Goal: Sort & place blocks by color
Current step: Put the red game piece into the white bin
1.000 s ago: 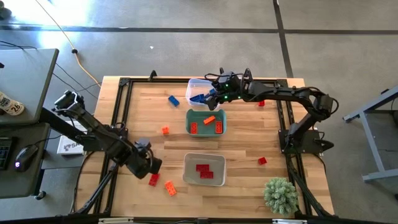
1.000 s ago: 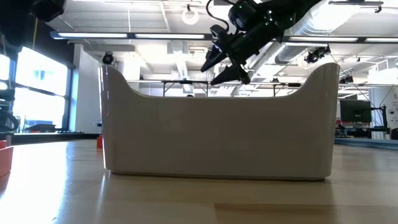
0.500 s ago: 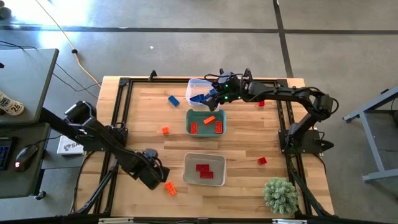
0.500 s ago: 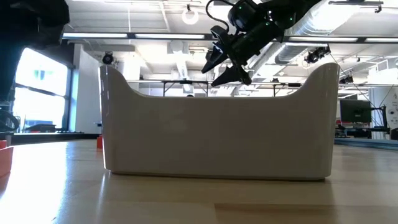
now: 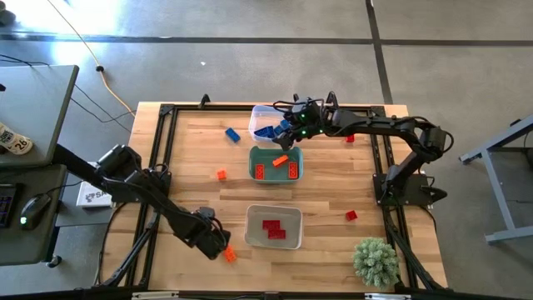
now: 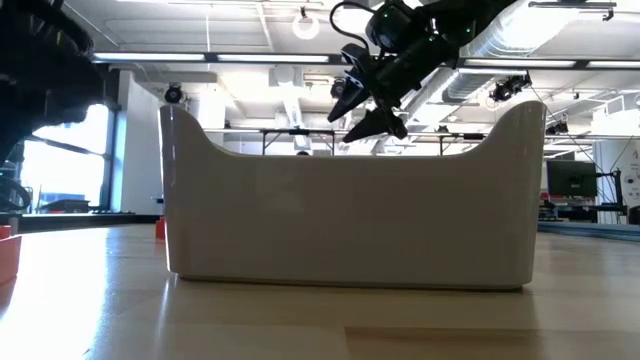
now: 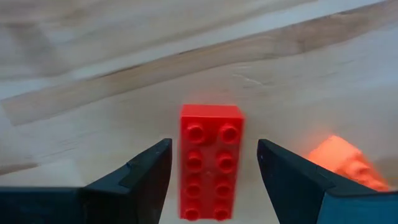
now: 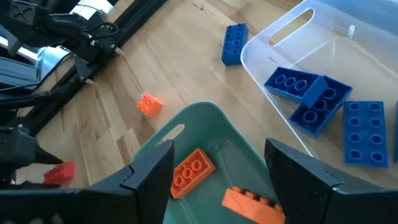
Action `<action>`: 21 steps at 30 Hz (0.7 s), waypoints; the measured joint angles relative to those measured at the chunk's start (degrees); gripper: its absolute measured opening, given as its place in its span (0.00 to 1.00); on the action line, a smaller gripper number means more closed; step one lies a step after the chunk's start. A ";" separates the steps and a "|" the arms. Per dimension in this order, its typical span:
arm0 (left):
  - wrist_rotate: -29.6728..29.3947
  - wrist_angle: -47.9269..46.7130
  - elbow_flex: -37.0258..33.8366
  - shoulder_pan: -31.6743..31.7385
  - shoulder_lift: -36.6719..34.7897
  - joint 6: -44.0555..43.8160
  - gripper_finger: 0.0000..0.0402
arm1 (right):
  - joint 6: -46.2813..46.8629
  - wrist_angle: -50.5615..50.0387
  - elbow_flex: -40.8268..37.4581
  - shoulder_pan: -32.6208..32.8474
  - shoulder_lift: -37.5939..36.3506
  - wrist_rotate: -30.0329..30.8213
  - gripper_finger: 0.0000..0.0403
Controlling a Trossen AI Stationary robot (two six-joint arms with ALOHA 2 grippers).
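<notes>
Orange block (image 7: 344, 163) blurred, edge-cropped.

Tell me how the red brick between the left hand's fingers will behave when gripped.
The red brick looks like rigid moulded plastic, so it probably won't flex. Lying flat on the table, studs up, it is unlikely to roll. Its smooth sides might slip slightly in the open left hand.

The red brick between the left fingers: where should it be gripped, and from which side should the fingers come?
Grip the red brick on its two long side walls, coming straight down from above. It lies flat on the table, studs up, its long axis running along the gap of the open left gripper, so the fingers already flank the flat, parallel sides. An orange brick lies close to one finger; descend carefully.
</notes>
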 joint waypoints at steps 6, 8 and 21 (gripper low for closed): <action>4.11 0.99 0.02 0.02 2.89 1.95 0.51 | -2.10 -1.32 0.02 0.02 -0.63 -0.39 0.59; 4.47 1.18 0.20 0.09 3.22 3.73 0.45 | -2.48 -1.93 0.02 0.02 -1.30 -0.40 0.59; -5.53 -0.18 -0.08 2.01 -2.32 19.81 0.28 | -2.35 -10.35 0.02 0.02 -8.61 -1.11 0.59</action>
